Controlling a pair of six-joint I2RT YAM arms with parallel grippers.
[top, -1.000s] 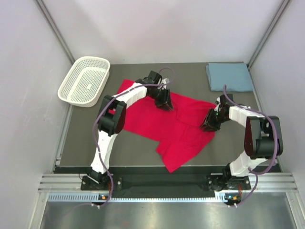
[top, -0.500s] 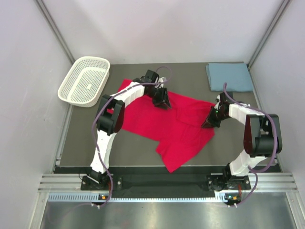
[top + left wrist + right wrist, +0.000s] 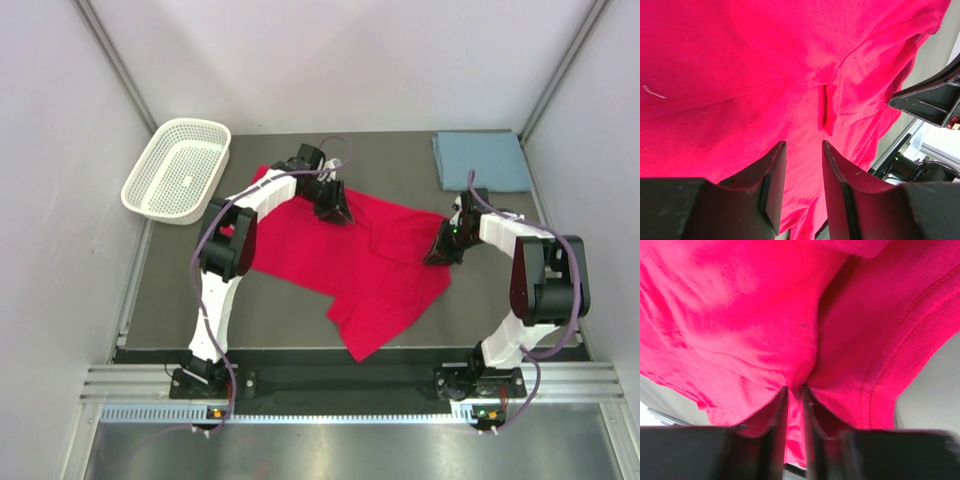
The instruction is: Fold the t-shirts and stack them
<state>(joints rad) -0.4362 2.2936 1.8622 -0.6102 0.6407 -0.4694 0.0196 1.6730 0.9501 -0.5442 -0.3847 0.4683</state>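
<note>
The red t-shirt [image 3: 340, 255] lies spread and rumpled on the dark table, one part trailing toward the front edge. The blue-grey t-shirt [image 3: 482, 161] lies folded at the back right corner. My left gripper [image 3: 338, 213] is over the red shirt's back edge; in the left wrist view it [image 3: 802, 150] is open, fingers apart just above the red cloth [image 3: 740, 75]. My right gripper [image 3: 440, 252] is at the shirt's right edge; in the right wrist view it [image 3: 796, 392] is shut on a pinched fold of red cloth [image 3: 740, 315] near a hemmed edge.
A white mesh basket [image 3: 178, 169] stands at the back left corner. Bare table [image 3: 400, 165] shows behind the red shirt and a strip at the front left. Side walls close in the table left and right.
The left gripper has drawn back a little toward the shirt's back edge. The right gripper has shifted slightly back at the shirt's right edge. The shirt's outline looks the same.
</note>
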